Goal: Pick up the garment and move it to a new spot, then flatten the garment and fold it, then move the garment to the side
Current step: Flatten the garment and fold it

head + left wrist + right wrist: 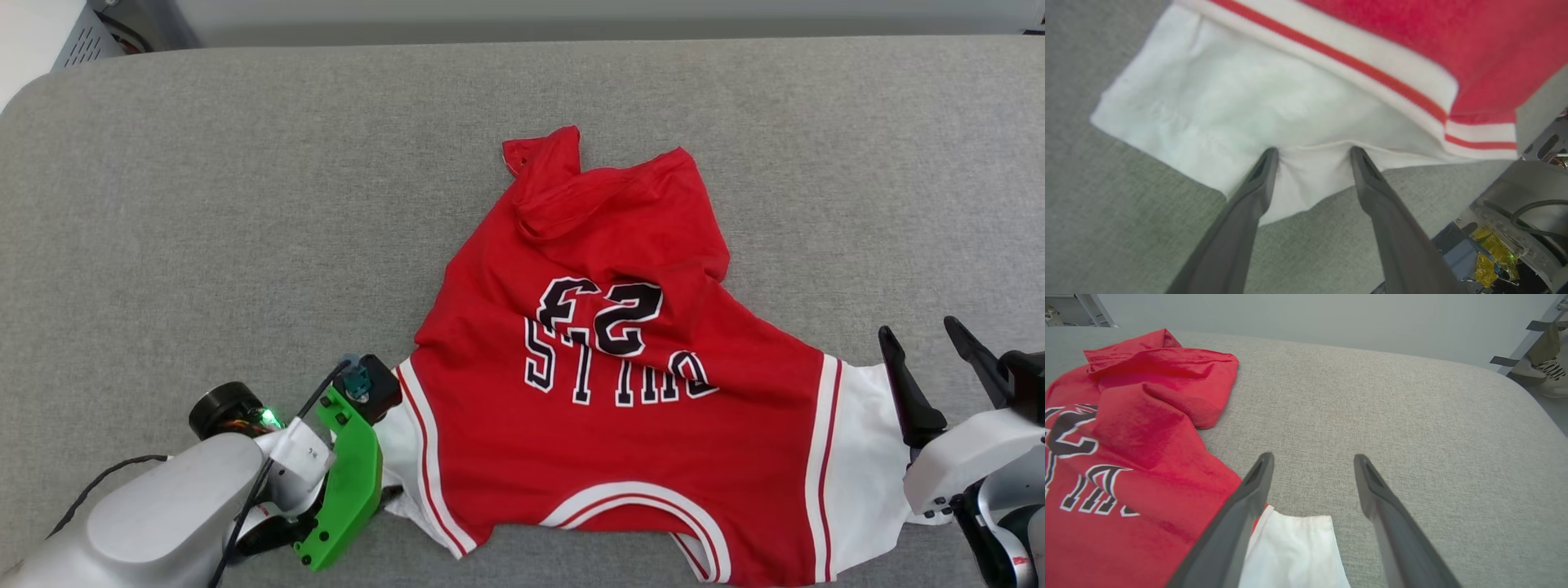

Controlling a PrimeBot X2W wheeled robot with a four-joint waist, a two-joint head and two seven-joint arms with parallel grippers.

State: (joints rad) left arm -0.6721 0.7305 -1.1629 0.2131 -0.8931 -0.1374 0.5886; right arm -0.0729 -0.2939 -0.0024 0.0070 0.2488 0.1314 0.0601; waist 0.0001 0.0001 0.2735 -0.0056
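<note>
Grey fabric-covered bench [204, 204]: carries the work.

Red jersey-style T-shirt with white short sleeves [620, 425]: lies at the middle of the bench towards the near edge, lettered side up, collar nearest the robot. The shoulders are spread left and right, but the far hem is bunched and folded over, so flattening is judged unfinished.

White left sleeve [1208, 102] and white right sleeve [865, 457]: both lie flat on the bench, evidently as the handles for drawing the cloth out.

Left gripper [1312, 153]: jaws apart, tips pressing on the sleeve's edge with a pucker of cloth between them. The left wrist view shows this contact, which the green wrist bracket [347, 482] covers in the head view.

Right gripper [918, 327]: jaws apart, holding nothing. The right wrist view places the sleeve corner between them; they are above it, not touching it.
</note>
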